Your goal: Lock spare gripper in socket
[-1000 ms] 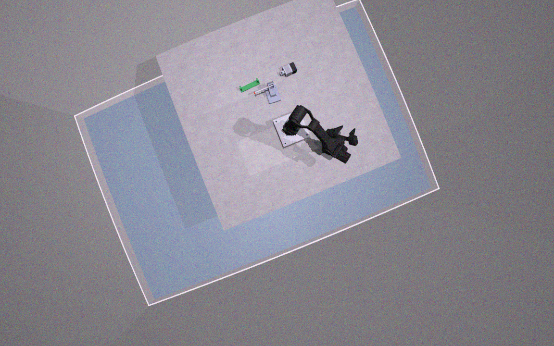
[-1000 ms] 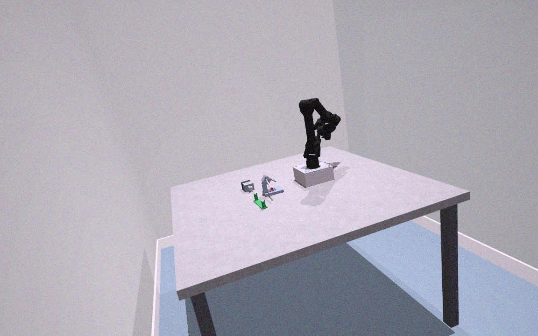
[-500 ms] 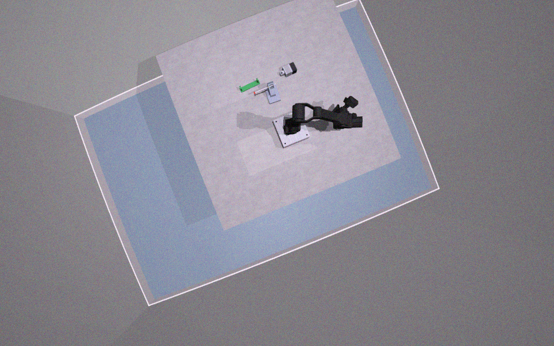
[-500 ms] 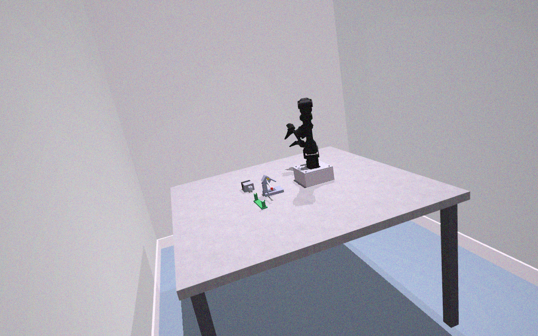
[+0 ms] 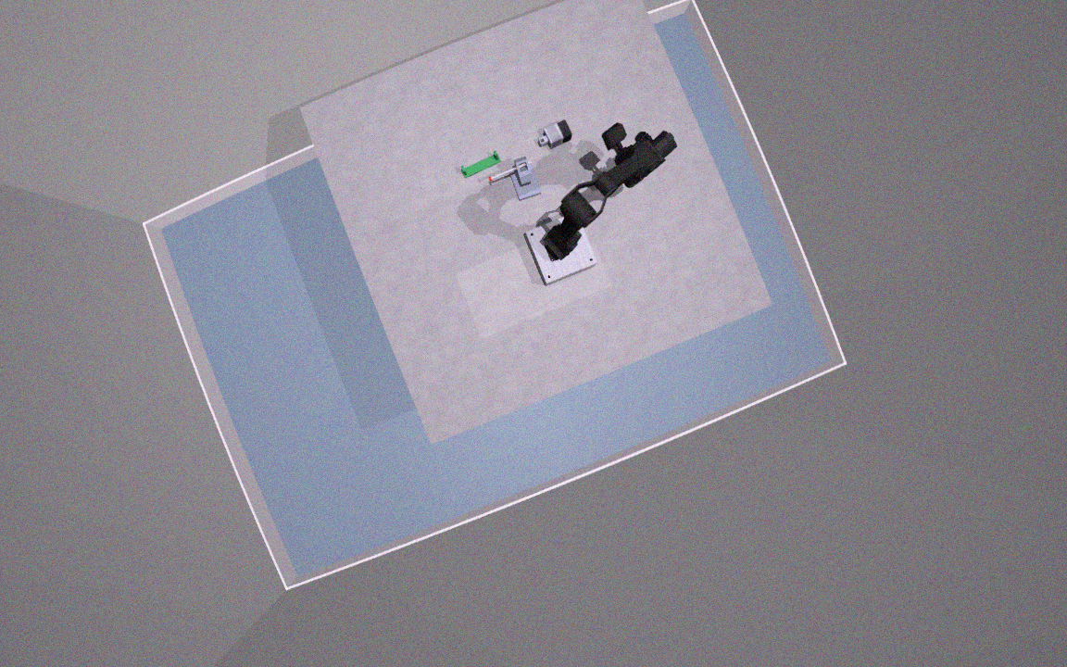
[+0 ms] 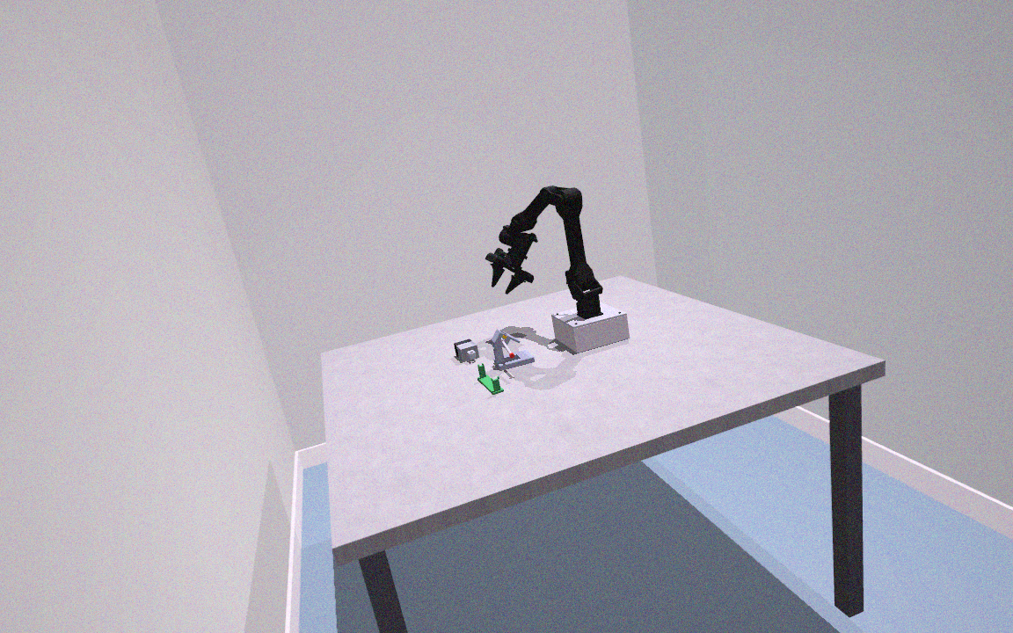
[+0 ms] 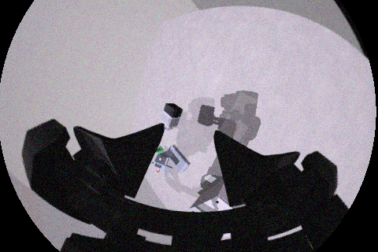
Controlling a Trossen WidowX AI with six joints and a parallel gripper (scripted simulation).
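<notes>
The grey-blue mount point(image 5: 528, 191) point(image 6: 521, 360) point(image 7: 181, 160) stands on the table with its raised socket. The lock pin point(image 5: 503, 174) point(image 6: 506, 346), a pale rod with a red end, sits in the socket and sticks out on the side of the green rack. The spare gripper point(image 5: 557, 133) point(image 6: 466, 351) point(image 7: 172, 116), a grey block with a black end, lies on the table a little apart from the mount. My gripper point(image 6: 499, 288) point(image 7: 189, 130) is open and empty, high above the table, with its fingers pointing down. It touches nothing.
A green rack point(image 5: 481, 166) point(image 6: 488, 384) point(image 7: 159, 150) with two upright ends stands beside the mount, near the pin's red end. The arm's white base box point(image 5: 564, 272) point(image 6: 604, 331) is on the mount's other side. Arm shadows fall across the table point(image 5: 628, 290) point(image 6: 683, 369).
</notes>
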